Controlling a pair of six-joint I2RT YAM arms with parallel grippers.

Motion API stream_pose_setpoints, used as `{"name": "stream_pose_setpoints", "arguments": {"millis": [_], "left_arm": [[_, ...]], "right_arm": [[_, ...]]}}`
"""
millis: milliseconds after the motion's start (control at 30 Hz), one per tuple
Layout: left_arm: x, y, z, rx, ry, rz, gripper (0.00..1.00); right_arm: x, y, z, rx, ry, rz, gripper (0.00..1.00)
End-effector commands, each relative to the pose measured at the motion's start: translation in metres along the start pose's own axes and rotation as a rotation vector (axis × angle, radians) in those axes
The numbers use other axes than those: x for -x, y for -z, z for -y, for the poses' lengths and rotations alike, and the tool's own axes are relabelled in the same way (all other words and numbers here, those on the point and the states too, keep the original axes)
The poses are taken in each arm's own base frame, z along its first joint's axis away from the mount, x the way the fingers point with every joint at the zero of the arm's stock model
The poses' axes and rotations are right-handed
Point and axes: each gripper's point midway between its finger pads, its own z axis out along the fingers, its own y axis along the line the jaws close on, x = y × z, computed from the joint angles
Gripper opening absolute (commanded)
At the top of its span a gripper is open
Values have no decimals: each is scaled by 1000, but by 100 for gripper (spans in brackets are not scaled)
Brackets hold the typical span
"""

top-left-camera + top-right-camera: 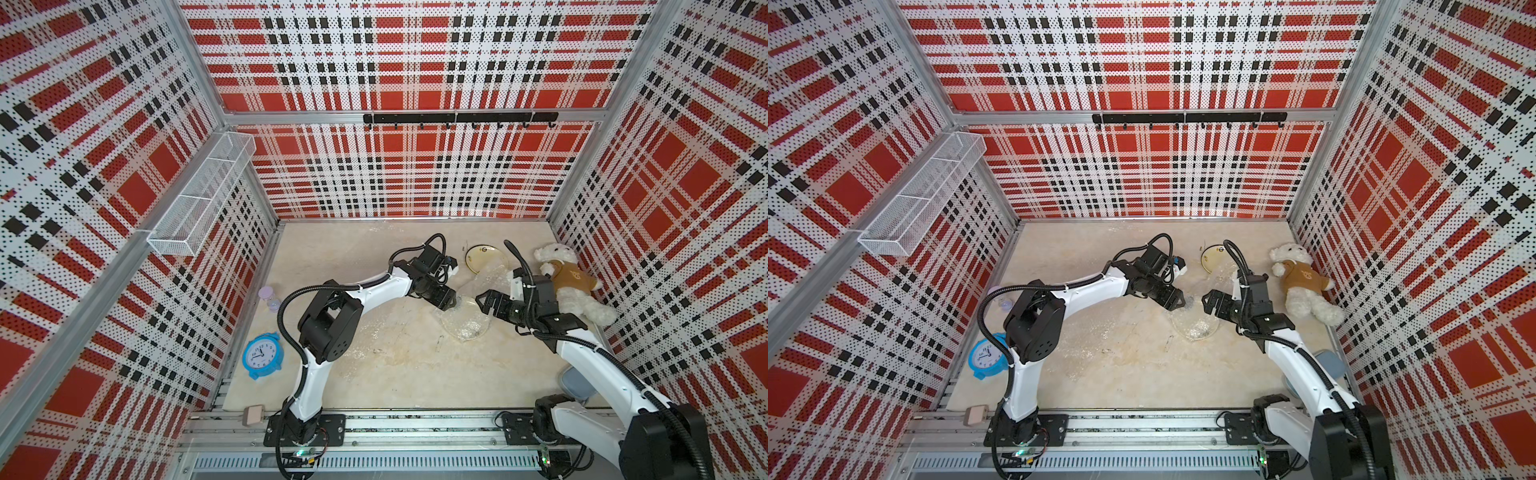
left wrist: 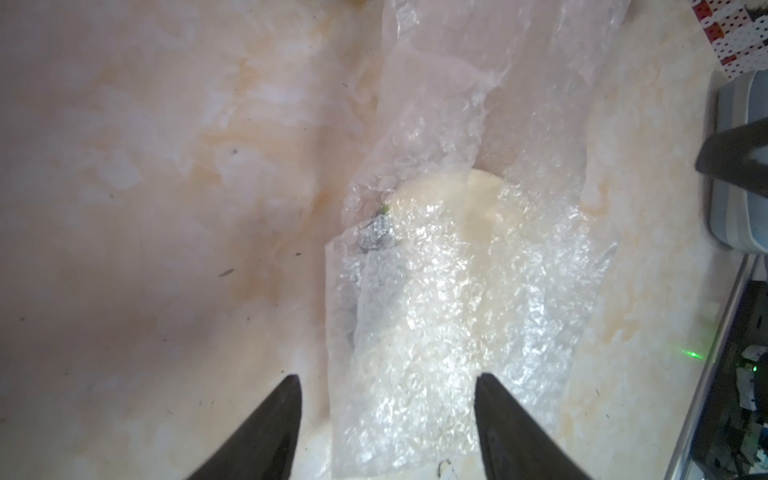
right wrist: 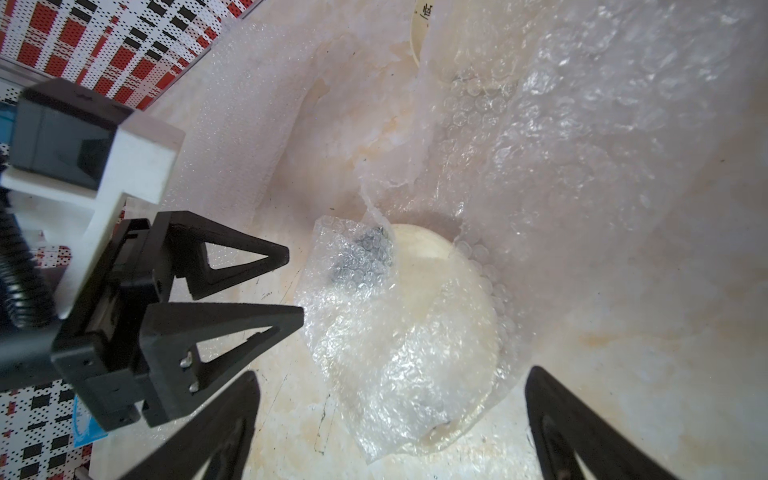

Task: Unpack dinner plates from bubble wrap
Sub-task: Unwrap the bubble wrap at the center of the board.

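Left gripper [image 3: 295, 284] hovering beside bubble wrap [image 3: 353, 332], jaws parted, apparently empty; right gripper [image 3: 392, 372] gaping, empty. Risk: pinched flap dragging half-covered plate [image 3: 424, 249] along.

Open table [image 1: 332, 257] at back-left, wrapped plate [image 1: 463, 322] mid-table, teddy bear [image 1: 577, 286] blocking right edge, clock [image 1: 262, 355] front-left

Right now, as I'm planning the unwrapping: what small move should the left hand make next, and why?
Probably ease the left hand forward and close on the bubble wrap flap, to peel it back: the hand is open, empty, just short of the flap, which covers most of the plate.
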Motion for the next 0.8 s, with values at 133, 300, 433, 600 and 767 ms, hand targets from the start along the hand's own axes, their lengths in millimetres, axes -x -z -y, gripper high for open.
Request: {"name": "stream_pose_setpoints", "arguments": {"millis": [133, 300, 433, 600, 767], "left_arm": [[7, -14, 8, -37, -3, 6, 60], [9, -21, 7, -42, 6, 4, 51], [6, -25, 6, -42, 10, -4, 43], [2, -27, 6, -42, 10, -11, 32], [3, -25, 6, -40, 6, -7, 20]], "right_arm": [[7, -1, -2, 11, 17, 24, 100], [5, -3, -1, 18, 13, 21, 100], [3, -3, 1, 13, 15, 18, 100], [4, -4, 2, 11, 14, 20, 100], [2, -5, 2, 13, 12, 17, 100]]}}
